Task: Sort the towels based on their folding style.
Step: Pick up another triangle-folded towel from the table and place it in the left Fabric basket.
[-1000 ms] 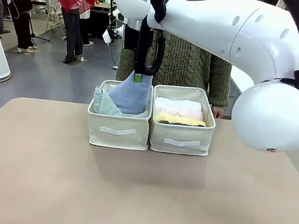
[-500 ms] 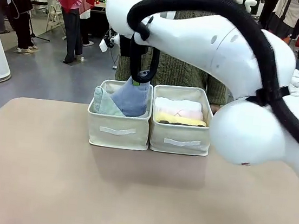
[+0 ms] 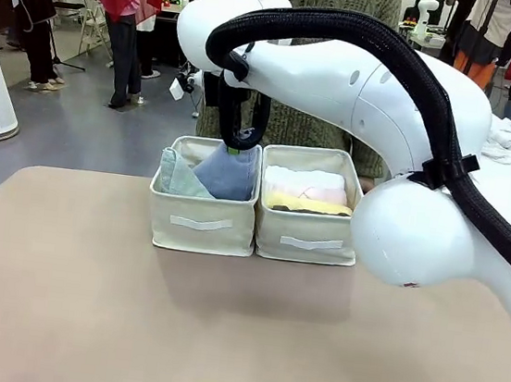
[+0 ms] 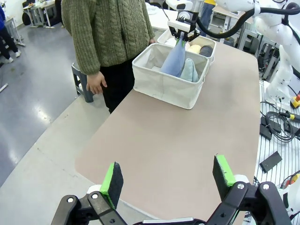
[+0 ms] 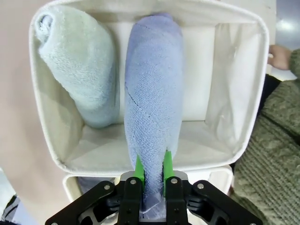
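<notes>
My right gripper (image 3: pixel 235 140) (image 5: pixel 152 171) is shut on the tip of the blue cone towel (image 3: pixel 227 172) (image 5: pixel 152 112), which stands inside the left basket (image 3: pixel 200 224). Beside it in that basket lies the pale green cone towel (image 3: pixel 175 175) (image 5: pixel 79 65). In the right basket (image 3: pixel 307 237) lie the white (image 3: pixel 302 179), pink (image 3: pixel 328 194), yellow (image 3: pixel 308 204) and dark grey (image 3: pixel 280 208) rolls. My left gripper (image 4: pixel 168 178) hangs open and empty above the table's end, well away from the baskets (image 4: pixel 166 86).
A person in a green sweater (image 4: pixel 108 33) stands behind the baskets, one hand (image 5: pixel 280 56) near the left basket's rim. The tan table (image 3: pixel 237 338) stretches bare in front of the baskets. My right arm (image 3: pixel 380 85) arches over the right basket.
My right gripper has gone down, lowering the blue cone deeper into the left basket; the arm's elbow has swung lower and to the left.
</notes>
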`<state>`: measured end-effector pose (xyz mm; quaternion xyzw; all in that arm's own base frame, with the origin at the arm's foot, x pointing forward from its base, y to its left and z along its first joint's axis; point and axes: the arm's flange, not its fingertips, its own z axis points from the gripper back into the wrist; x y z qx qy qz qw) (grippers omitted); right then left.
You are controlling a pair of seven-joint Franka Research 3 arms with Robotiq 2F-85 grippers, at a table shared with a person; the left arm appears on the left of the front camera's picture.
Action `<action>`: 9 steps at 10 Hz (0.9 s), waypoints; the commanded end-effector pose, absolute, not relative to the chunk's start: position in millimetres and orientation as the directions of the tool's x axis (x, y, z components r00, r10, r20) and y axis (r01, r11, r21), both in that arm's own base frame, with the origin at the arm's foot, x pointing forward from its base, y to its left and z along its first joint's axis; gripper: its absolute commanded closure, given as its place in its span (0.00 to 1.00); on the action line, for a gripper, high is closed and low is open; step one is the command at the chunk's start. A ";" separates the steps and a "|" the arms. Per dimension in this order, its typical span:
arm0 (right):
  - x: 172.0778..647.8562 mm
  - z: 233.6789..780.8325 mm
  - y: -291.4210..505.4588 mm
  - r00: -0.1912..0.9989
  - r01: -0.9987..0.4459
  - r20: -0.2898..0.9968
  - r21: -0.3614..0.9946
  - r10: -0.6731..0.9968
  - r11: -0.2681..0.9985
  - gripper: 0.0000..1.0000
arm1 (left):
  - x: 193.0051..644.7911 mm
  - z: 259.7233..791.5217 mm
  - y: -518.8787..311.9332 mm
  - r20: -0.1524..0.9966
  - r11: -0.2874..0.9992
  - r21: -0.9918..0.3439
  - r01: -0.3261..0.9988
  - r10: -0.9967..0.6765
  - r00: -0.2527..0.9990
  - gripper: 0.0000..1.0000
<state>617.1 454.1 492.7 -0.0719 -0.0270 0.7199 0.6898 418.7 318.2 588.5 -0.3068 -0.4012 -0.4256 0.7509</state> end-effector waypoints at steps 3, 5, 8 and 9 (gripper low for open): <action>614.5 507.9 463.8 -0.095 -0.989 -0.042 -0.106 0.995 -0.099 0.82 | 416.8 588.6 318.1 0.865 0.448 -0.114 0.887 -0.394 0.310 0.00; 603.1 510.0 462.7 -0.092 -0.990 -0.055 -0.101 0.994 -0.097 0.82 | 416.8 588.6 318.1 0.865 0.448 -0.114 0.887 -0.394 0.310 0.00; 605.2 503.5 460.9 -0.067 -0.991 -0.050 -0.116 0.997 -0.072 0.82 | 416.8 588.6 318.1 0.865 0.448 -0.114 0.887 -0.394 0.310 0.00; 605.2 503.5 460.9 -0.067 -0.991 -0.050 -0.116 0.997 -0.072 0.82 | 416.8 588.6 318.1 0.865 0.448 -0.114 0.887 -0.394 0.310 0.00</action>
